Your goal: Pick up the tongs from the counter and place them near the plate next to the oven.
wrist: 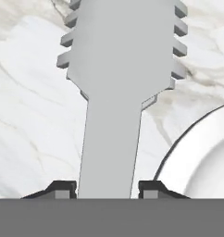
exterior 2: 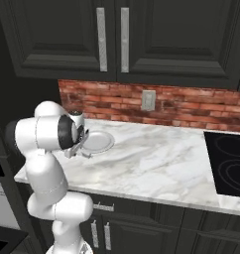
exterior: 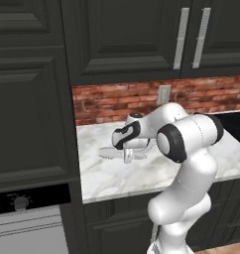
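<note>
Tongs are sitting between the gripper's two dark fingertips, the slim shaft running up from the tips and the toothed, scalloped end widening at the top of the hand view. The jaws are open on either side of the shaft, so the gripper is not yet holding the tongs. Below them, veined marble is showing, and the curved rim of the plate is lying just to the right of the shaft in that view.

From the left base view, the gripper is reaching out over the marble worktop backed by red brick, with the tongs sticking out leftward from the hand, low over the surface; whether they are touching the marble cannot be told. The oven is standing at the near left, set in tall dark cabinetry.

In the right base view, the plate is resting on the worktop just beside the hand, with the black cooktop well apart at the far right.
</note>
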### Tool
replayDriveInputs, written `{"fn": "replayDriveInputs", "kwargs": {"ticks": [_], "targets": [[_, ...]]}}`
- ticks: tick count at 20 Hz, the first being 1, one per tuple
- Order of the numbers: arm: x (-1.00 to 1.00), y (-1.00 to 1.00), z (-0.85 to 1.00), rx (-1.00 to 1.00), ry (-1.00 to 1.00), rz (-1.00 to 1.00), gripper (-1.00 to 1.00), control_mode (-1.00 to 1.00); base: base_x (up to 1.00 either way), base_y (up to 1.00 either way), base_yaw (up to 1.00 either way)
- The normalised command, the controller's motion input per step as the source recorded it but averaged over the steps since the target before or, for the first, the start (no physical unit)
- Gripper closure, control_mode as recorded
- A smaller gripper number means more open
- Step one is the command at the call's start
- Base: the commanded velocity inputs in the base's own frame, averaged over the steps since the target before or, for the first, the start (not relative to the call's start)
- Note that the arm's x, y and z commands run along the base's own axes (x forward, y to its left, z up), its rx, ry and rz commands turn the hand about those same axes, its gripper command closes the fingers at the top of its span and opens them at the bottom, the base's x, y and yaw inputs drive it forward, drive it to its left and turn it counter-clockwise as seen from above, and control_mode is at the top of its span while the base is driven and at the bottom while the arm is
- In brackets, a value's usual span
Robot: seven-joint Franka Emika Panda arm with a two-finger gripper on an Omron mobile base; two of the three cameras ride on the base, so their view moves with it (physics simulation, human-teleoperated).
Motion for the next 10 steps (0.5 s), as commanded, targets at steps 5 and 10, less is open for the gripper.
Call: {"fn": "replayDriveInputs", "kwargs": {"ticks": [5,10], "targets": [[-0.63,-0.25,0.0,0.01,-0.17,-0.05,-1.0,-1.0,0.0,0.0,0.0],[-0.07,-0.15,0.0,0.05,-0.2,-0.03,-1.0,-1.0,0.0,0.0,0.0]]}}
